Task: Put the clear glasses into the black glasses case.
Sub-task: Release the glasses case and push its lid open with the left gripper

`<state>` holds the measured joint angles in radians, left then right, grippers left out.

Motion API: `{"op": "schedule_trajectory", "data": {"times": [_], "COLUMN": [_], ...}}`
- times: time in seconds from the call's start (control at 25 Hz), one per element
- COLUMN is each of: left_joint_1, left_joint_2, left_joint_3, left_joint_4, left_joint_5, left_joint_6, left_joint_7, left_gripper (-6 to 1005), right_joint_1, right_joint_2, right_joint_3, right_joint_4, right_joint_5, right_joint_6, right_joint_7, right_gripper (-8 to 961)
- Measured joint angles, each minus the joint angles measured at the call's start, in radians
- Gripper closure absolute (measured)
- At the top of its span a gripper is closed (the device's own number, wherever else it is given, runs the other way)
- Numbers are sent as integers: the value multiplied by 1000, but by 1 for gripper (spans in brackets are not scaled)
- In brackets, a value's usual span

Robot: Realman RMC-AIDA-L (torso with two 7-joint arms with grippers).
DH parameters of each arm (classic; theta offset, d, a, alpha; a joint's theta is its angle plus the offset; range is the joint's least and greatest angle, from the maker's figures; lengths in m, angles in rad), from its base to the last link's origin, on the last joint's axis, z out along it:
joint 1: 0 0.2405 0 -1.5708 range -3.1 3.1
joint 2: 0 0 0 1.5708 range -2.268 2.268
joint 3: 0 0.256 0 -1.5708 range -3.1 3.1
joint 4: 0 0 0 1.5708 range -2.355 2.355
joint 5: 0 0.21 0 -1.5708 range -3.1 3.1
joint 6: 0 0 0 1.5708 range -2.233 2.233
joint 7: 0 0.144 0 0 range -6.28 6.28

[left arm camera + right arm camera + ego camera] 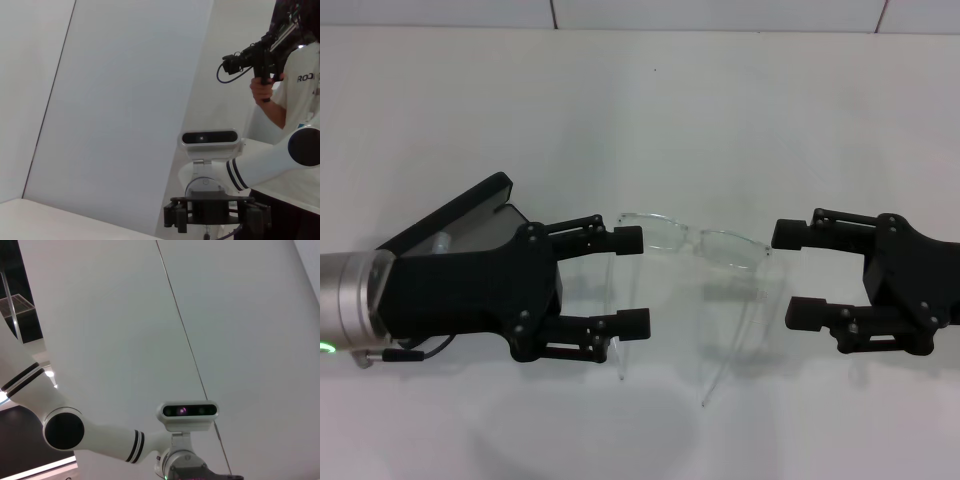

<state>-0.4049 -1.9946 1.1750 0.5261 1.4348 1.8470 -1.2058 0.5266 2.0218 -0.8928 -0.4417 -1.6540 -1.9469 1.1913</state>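
Find the clear glasses (695, 240) in the middle of the white tabletop (440, 110), lenses toward 12 o'clock and both thin temples unfolded toward 6. Note the left gripper (632, 280) at 9 o'clock of the frame, fingers (628, 238) spread wide and holding nothing, with the near temple crossing right at their tips. Note the right gripper (796, 272) at 3 o'clock, likewise agape and empty, just beside the other hinge. Look for the black glasses case (455, 215) farther out at 9 to 10 o'clock, lid up, half hidden behind the left wrist. Judge the step as the first grasp. Close on the stiff frame corner near a hinge rather than on a springy temple. Squeeze slowly, since clear plastic probably slips and flexes. Keep the frame level on lifting. Fold or tuck the temples before lowering into the case, or expect them to catch on the rim.
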Motion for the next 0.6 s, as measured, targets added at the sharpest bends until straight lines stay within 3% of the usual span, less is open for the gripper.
{"op": "schedule_trajectory", "data": {"times": [0.6], "left_joint_1": [8], "left_joint_2": [-3], "left_joint_3": [-4], "left_joint_4": [1], "left_joint_5": [-1], "left_joint_6": [0], "left_joint_7": [-4], "left_gripper": [143], "right_joint_1": [-13], "right_joint_2": [0], "right_joint_3": [9], "right_joint_4": [0], "right_joint_5": [6], "right_joint_6": [0], "right_joint_7": [1], "right_gripper": [176]}}
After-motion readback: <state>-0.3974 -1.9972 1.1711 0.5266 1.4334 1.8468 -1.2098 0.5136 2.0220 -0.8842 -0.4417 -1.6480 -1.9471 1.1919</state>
